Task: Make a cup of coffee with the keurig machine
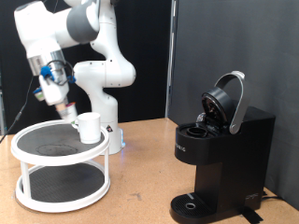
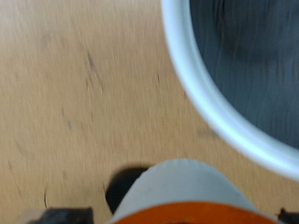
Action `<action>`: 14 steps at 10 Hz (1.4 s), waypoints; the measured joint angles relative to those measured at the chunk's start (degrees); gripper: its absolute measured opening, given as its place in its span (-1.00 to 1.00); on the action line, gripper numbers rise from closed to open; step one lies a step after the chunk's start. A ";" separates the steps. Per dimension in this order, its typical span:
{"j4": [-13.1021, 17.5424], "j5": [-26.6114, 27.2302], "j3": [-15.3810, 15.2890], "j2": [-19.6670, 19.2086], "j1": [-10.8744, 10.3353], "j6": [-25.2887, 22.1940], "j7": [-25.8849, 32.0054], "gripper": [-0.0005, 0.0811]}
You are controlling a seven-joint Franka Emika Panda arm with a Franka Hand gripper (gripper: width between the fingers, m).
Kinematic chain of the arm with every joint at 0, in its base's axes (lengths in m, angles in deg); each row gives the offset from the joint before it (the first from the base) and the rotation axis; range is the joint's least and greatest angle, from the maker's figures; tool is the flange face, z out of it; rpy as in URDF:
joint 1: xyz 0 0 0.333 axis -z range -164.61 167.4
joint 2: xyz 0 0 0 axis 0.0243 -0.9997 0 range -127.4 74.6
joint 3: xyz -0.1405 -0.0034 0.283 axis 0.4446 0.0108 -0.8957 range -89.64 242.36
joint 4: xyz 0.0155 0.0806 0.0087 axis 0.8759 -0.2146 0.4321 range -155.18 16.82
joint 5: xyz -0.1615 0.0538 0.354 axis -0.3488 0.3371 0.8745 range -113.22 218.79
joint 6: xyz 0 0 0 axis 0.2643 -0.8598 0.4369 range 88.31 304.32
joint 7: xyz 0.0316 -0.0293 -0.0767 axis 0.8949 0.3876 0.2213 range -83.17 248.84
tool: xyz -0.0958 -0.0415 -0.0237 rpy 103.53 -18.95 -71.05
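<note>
The keurig machine (image 1: 224, 154) stands at the exterior view's right, black, with its domed lid hinged open. The white cup (image 1: 89, 127) sits on the top shelf of a white round rack (image 1: 37, 151). My gripper (image 1: 65, 109) hangs just above the rack's top shelf, a little to the exterior view's left of the cup. It is shut on a small pale pod with a red top (image 1: 66, 112). In the wrist view the pod (image 2: 182, 191) fills the lower middle between my dark fingertips (image 2: 65, 216), with the rack's white rim (image 2: 215, 103) beyond it.
The two-tier rack stands on a wooden table (image 1: 140, 187) at the exterior view's left. The robot's white base (image 1: 103, 103) is behind the rack. A dark curtain hangs behind the machine.
</note>
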 joint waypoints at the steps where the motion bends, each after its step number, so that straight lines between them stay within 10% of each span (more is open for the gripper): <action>1: 1.19 1.22 -0.36 -0.05 -1.27 -2.73 0.07 -0.16; 5: 2.04 3.65 -1.75 -0.16 -2.48 -4.30 -0.49 -0.16; 10: 8.82 21.77 -1.29 -4.52 -6.31 -15.00 0.56 -0.16; 14: 10.24 22.81 -4.42 -5.24 -7.71 -12.73 -1.93 -0.16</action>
